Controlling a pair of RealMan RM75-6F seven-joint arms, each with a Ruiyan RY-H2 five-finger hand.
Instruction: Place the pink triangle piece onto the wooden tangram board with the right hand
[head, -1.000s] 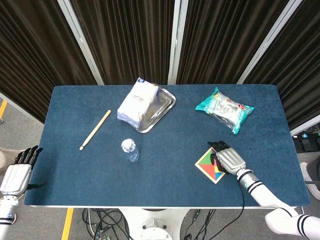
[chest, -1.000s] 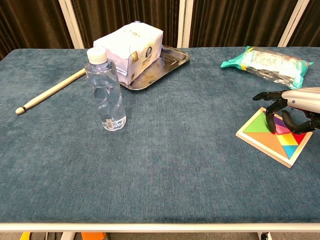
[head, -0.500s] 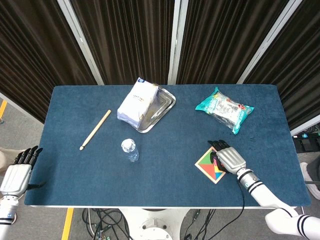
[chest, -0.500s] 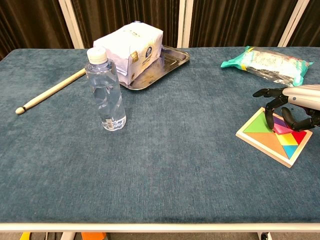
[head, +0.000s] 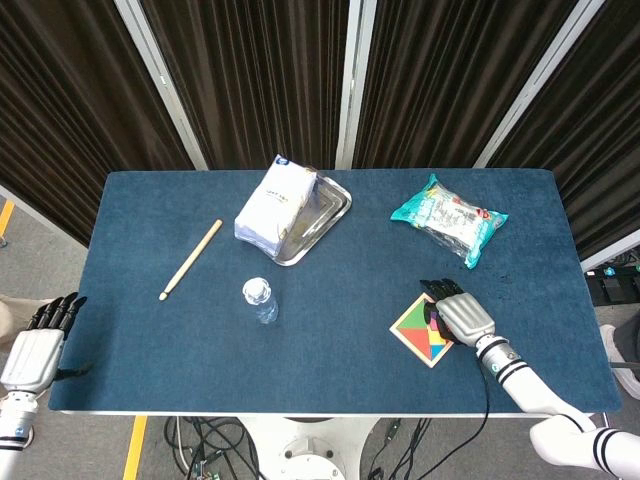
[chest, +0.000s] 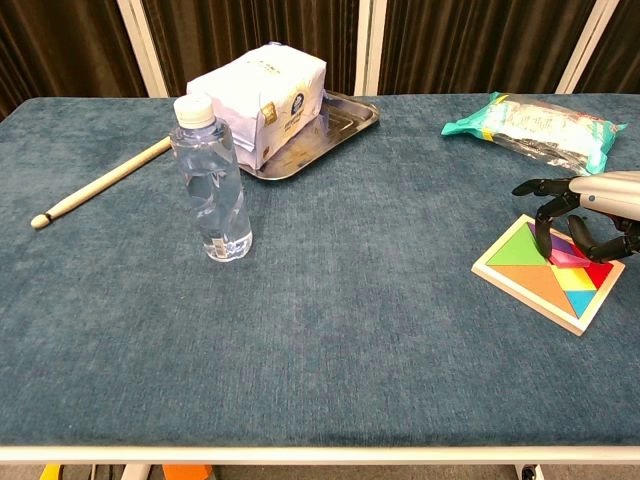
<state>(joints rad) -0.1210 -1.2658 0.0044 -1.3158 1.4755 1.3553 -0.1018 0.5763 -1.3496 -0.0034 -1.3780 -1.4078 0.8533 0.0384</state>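
The wooden tangram board lies near the table's front right, filled with coloured pieces. The pink triangle piece sits raised and askew on the board's far right part, next to the green and red pieces. My right hand hovers over the board's right side with its fingers apart and arched down over the pink triangle; the dark fingertips are at the piece's edge and grip nothing. My left hand hangs off the table's left front corner, fingers straight and empty.
A water bottle stands at centre left. A drumstick lies further left. A metal tray at the back holds a white bag. A teal snack packet lies behind the board.
My right hand has drifted slightly right over the board, uncovering more of the pink triangle, which stays in place. The left hand has not moved.
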